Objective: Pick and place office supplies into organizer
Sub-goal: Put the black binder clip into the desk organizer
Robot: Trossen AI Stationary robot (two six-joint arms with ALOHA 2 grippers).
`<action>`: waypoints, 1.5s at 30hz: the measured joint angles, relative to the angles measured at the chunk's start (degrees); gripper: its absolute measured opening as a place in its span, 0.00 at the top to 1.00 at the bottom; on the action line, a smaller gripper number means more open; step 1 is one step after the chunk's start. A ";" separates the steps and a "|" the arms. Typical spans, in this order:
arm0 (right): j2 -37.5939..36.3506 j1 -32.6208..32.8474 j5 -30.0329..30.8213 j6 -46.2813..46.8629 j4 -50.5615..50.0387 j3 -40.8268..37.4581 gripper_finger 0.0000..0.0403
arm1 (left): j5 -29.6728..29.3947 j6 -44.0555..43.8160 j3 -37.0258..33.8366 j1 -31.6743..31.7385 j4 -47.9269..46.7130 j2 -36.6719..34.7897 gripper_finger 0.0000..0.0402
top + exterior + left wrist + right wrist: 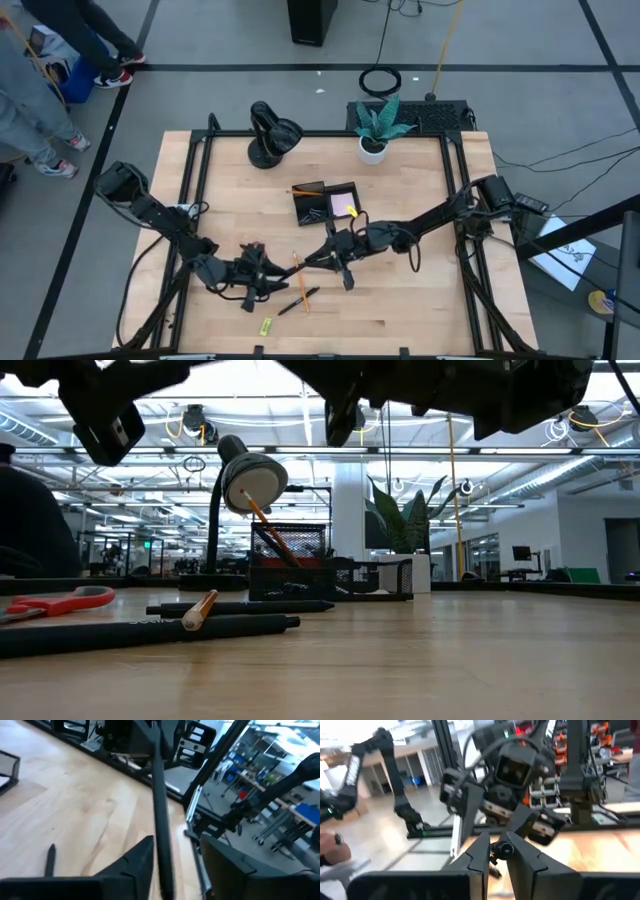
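A black pen [161, 815] hangs in the air between my two grippers, over the table's near middle. My right gripper [503, 857] is shut on one end of it. My left gripper [180, 870] faces it with its fingers apart on either side of the pen's other end; I cannot tell whether one finger [137, 862] touches it. The black organizer [325, 203] stands at the table's middle, with a pink sticky-note pad [346, 206] and a pencil in it. An orange pencil [297, 278], another black pen [298, 302] and a yellow-green piece [266, 326] lie on the table. My right gripper pinches the pen's end [504, 849] between its two fingers. They come about level from the table's right side and lie along the pen. The pen is lifted clear of the table and runs roughly level toward my left gripper.
A black lamp [270, 132] and a white plant pot [373, 148] stand at the far edge. Red scissors [60, 602] lie flat on the table near the pens in the low view. People stand beyond the table's far left corner [40, 110].
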 joint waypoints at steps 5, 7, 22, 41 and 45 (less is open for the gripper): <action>-1.58 -0.98 -0.11 -2.19 -8.17 0.00 0.90 | 0.60 0.14 -0.07 -0.19 -2.21 -0.20 0.41; -2.41 -1.29 -0.26 -3.09 -10.90 0.00 0.91 | 1.64 0.20 -0.07 -0.26 -4.20 -1.11 0.36; -14.30 -3.94 17.58 -11.07 -29.54 -0.02 0.90 | -10.87 3.27 -0.06 -7.90 -18.90 -16.18 0.28; -18.24 -16.92 18.01 -9.26 -62.51 13.91 0.91 | -15.23 3.35 -0.04 -8.20 -22.00 -15.61 0.32; -18.27 -17.97 17.81 -8.67 -71.78 18.74 0.90 | -15.23 2.94 -0.04 -8.24 -22.25 -15.61 0.32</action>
